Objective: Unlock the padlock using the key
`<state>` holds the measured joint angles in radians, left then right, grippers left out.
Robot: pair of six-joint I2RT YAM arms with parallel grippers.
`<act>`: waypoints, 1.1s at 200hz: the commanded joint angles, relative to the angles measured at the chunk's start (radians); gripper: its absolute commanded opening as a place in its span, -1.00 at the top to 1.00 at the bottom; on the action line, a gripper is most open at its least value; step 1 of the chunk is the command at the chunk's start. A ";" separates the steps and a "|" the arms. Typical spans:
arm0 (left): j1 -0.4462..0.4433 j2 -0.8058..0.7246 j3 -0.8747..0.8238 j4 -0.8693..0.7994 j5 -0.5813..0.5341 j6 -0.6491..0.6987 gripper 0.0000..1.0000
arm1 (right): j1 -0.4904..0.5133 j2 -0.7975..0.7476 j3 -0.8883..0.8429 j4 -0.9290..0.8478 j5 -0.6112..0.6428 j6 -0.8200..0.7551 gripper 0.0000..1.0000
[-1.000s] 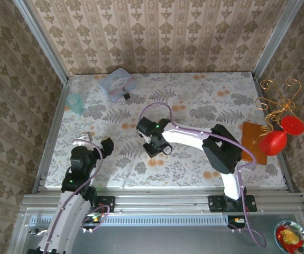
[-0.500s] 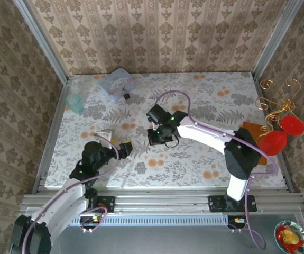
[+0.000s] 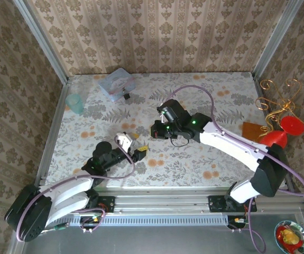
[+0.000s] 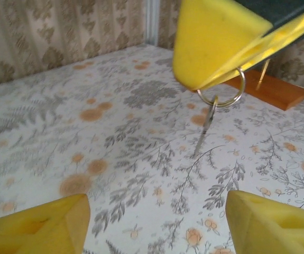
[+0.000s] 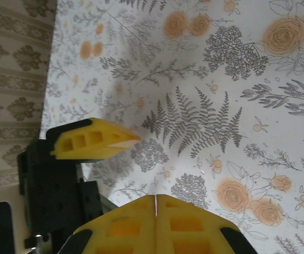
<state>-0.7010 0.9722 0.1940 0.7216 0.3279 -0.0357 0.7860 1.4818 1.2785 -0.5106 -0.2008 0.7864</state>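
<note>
The right hand point(image 4: 207, 79) is pressed together and pinches the key point(image 4: 208, 120) by its ring point(image 4: 223, 97). The key hangs down over the middle of the bench point(image 3: 220, 100). The left hand point(image 4: 157, 222) is spread wide, close by and facing the key. I think it wants to take it. It should close softly on the flat part and hold tight before the right hand lets go. The padlock point(image 3: 126, 96) sits near the far left corner, just beside the box point(image 3: 116, 83).

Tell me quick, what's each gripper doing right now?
Left gripper: open, empty.
Right gripper: shut on the key, pinching its ring.
</note>
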 commanded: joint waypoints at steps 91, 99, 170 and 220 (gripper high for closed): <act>-0.009 0.121 0.086 0.170 0.185 0.089 0.23 | 0.016 -0.118 -0.091 0.130 -0.077 0.050 1.00; -0.009 0.124 0.088 0.169 0.190 0.086 0.26 | 0.015 -0.119 -0.094 0.134 -0.082 0.050 1.00; -0.009 0.128 0.087 0.168 0.223 0.086 0.54 | 0.015 -0.124 -0.093 0.152 -0.090 0.054 1.00; -0.007 0.117 0.084 0.157 0.225 0.094 0.64 | 0.016 -0.124 -0.093 0.150 -0.082 0.056 1.00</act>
<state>-0.7017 1.0985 0.2562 0.8608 0.5270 0.0402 0.7963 1.3819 1.1957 -0.3744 -0.2707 0.8307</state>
